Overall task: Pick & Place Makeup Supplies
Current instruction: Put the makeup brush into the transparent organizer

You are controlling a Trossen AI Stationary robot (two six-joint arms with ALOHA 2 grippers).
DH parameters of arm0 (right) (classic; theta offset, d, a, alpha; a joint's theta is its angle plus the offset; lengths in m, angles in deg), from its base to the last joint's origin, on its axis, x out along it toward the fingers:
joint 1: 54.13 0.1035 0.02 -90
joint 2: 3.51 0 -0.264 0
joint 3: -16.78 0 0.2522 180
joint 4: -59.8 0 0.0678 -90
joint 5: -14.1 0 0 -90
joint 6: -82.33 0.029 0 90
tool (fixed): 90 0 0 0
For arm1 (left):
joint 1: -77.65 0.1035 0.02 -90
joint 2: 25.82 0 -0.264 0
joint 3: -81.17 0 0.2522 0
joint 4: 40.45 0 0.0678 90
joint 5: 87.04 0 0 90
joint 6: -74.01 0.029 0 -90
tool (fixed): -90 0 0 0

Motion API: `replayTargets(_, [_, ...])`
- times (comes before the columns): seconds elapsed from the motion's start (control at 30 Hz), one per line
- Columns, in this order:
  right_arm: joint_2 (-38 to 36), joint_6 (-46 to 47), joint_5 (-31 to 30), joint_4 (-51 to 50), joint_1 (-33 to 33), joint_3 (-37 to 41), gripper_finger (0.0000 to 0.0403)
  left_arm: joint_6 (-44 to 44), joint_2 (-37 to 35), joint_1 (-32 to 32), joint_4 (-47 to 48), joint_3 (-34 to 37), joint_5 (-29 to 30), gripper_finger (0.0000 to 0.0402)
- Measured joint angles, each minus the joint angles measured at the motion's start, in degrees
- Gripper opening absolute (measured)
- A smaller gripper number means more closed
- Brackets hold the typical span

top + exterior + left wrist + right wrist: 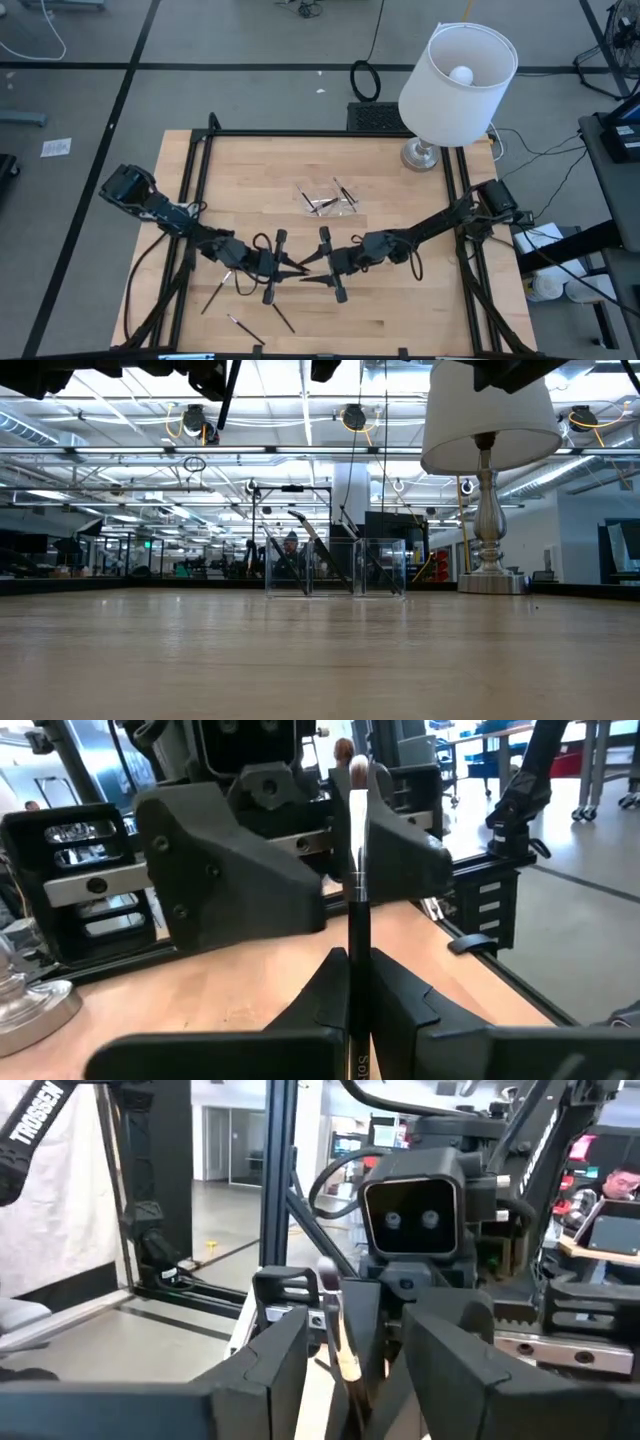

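Observation:
A makeup brush (357, 870) with a black handle, silver ferrule and pale bristle tip is held above the table's middle by my shut left gripper (358, 965). It stands upright before my right gripper (350, 1342). That gripper is open, its two fingers standing on either side of the brush's tip end (338, 1335) with gaps. In the high view the two grippers (290, 266) (312, 264) face each other. Other makeup supplies lie loose on the wood near the front left (215, 295) (245, 327) (283, 318). Several more lean inside the clear tray (328, 198). My left gripper pinches the brush's black handle (358, 935) between its two fingers. The fingers come level from the table's left side and lie across the brush. The brush is lifted clear of the table, its bristle end (357, 768) pointing up.
A table lamp with a white shade (455, 75) stands at the far right corner, its base (422, 155) on the wood. The clear tray (335, 567) sits behind the grippers, toward the far edge. A black frame (200, 170) runs along the table's sides.

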Motion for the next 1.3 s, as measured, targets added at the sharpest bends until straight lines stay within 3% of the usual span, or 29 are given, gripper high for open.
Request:
replayTargets(0.23, [0.0,0.9,1.9,0.5,0.1,0.0,0.0134,-0.4,0.0,0.5,0.4,0.0,0.1,0.0018])
replayTargets(0.5, [0.0,2.9,2.8,-0.7,-0.9,0.0,0.0016,-1.3,0.0,0.5,0.9,0.0,0.3,0.0018])
replayTargets(0.87, [-0.1,3.1,2.5,-1.7,-1.0,0.0,0.0007,-1.6,0.0,0.6,1.3,0.1,0.4,0.0021])
replayTargets(1.3, [0.0,5.3,2.9,-4.2,-1.4,0.0,0.0004,1.2,-0.2,0.3,2.1,0.1,0.4,0.0141])
